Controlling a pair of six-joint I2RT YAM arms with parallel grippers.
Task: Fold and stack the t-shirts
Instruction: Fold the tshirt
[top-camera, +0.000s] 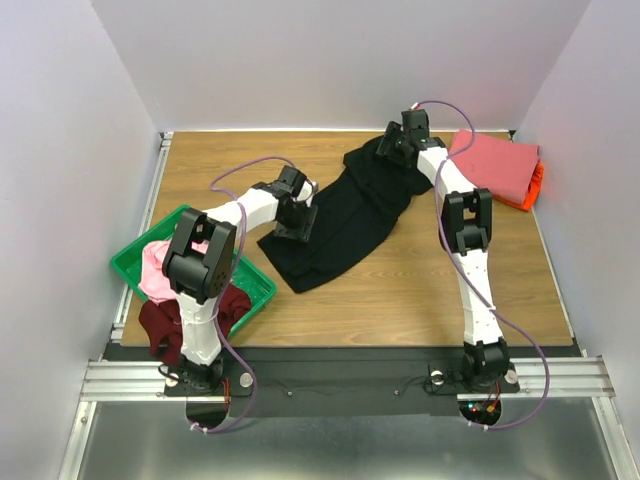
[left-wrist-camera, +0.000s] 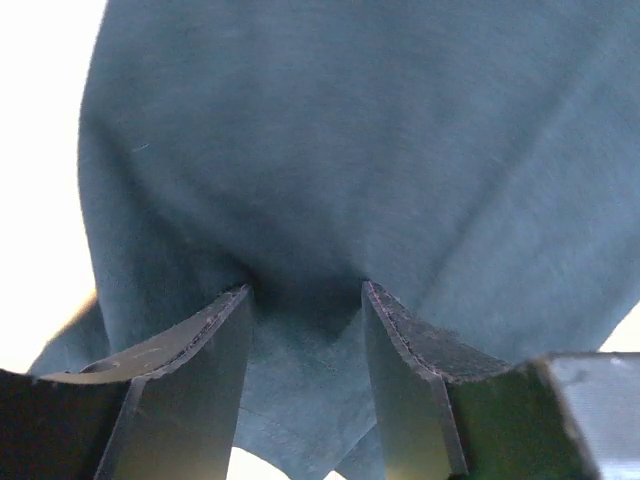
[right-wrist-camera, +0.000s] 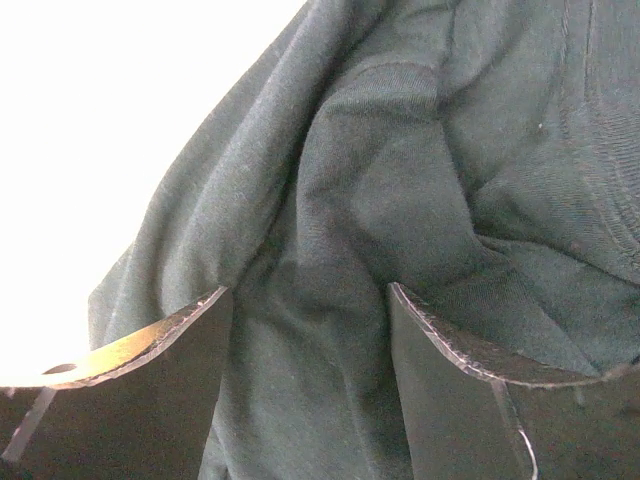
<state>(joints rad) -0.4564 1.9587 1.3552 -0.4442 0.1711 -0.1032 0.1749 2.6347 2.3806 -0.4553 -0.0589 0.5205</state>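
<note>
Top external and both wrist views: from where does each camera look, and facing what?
Top external: above, behind the bases, facing down on the table; both arms show.
Left wrist: on the left arm, facing the black t-shirt; own fingers show.
Right wrist: on the right arm, same shirt, own fingers.
Shared: the black t-shirt.

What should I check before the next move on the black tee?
1. Left pincer on the black t-shirt: ok, at its near-left edge.
2. Right pincer on the same shirt: ok, at its far end.
3. Cloth between the fingers in both wrist views: ok.
4. Firm pinch: cannot tell; both sets of jaws stand apart with cloth filling the gap.
5. Shirt spread flat: not ok, rumpled and lying diagonally.
6. Folded coral-pink tee apart from the black shirt: cannot tell, the right arm hides the gap.
</note>
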